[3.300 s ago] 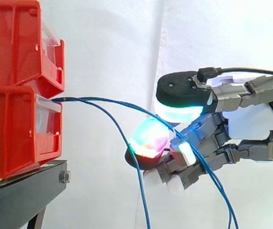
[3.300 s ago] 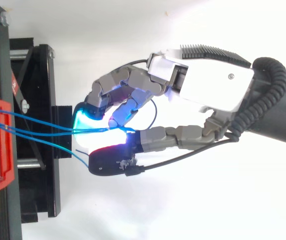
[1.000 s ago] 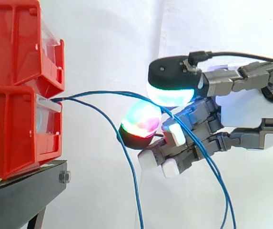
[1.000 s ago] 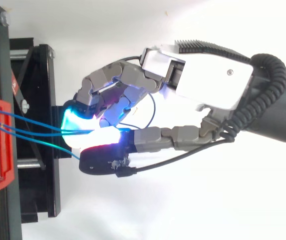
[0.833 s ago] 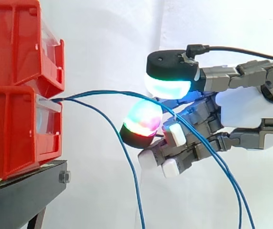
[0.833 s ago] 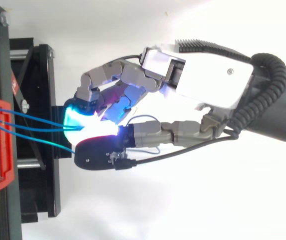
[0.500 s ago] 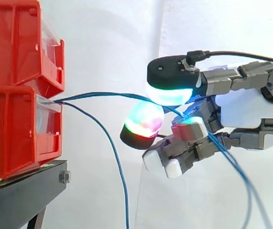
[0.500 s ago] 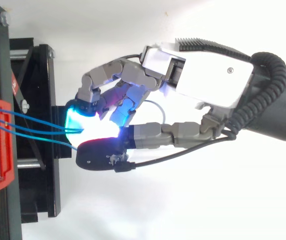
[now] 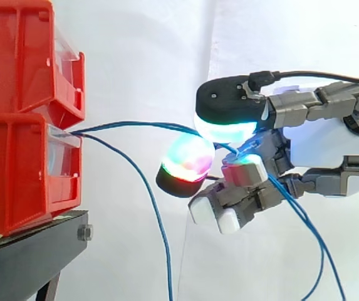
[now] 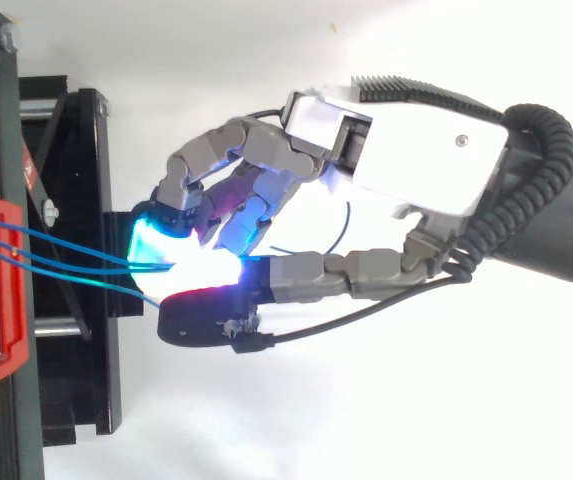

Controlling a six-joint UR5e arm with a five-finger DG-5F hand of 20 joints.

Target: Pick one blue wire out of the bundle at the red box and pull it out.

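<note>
Several thin blue wires (image 9: 141,124) leave the front of the lower red box (image 9: 16,175) and run right. My hand (image 9: 329,147) hovers right of the boxes with its fingers curled. The thumb pad (image 9: 224,128) and a glowing fingertip (image 9: 187,160) pinch a blue wire between them. From above, two wires (image 10: 66,266) run into that pinch at the cyan pad (image 10: 151,245). A third passes just below the thumb (image 10: 201,318). One wire (image 9: 157,232) droops free from the box to the bottom edge. More wire hangs down behind the hand.
A second red box (image 9: 16,56) is stacked on the lower one. Both rest on a black stand (image 9: 29,263), whose frame (image 10: 76,200) lies under the fingertips in the top view. A white curtain fills the background.
The hand has stayed almost in place. The thumb lifted slightly, then came back down on the wire. The drooping wire swung left, and the loose wire behind the hand swayed.
</note>
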